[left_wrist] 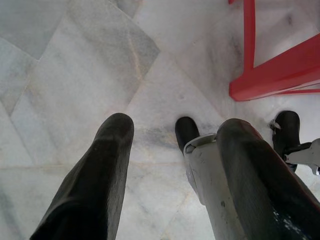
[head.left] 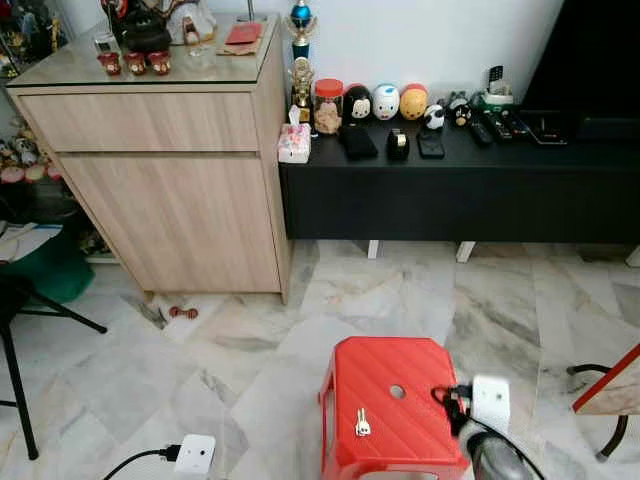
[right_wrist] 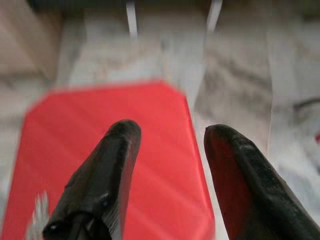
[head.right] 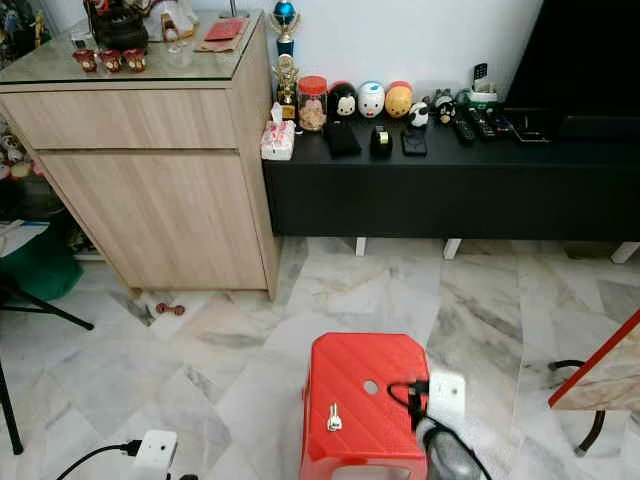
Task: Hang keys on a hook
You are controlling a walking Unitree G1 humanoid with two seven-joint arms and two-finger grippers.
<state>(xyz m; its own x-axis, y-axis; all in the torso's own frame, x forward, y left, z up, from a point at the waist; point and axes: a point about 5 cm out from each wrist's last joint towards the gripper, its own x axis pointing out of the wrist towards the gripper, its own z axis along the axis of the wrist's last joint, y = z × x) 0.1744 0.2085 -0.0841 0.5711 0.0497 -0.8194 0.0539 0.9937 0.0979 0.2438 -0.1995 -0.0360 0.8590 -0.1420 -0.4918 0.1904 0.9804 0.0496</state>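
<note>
A small set of silver keys (head.left: 362, 424) lies on top of a red plastic stool (head.left: 390, 385), near its front edge. My right gripper (head.left: 447, 405) hovers at the stool's right edge, just right of the keys. In the right wrist view its two black fingers (right_wrist: 115, 150) stand open above the red seat with nothing between them, and the keys (right_wrist: 38, 216) are a blur off to one side. My left gripper (left_wrist: 177, 125) hangs open over the marble floor beside the red stool's legs (left_wrist: 270, 75).
A light wood cabinet (head.left: 170, 170) stands at the back left and a low black bench (head.left: 450, 180) with toys and remotes at the back right. The white camera on my left gripper is left of the stool. Black chair legs (head.left: 20, 330) stand far left and a chair (head.left: 610, 390) stands far right.
</note>
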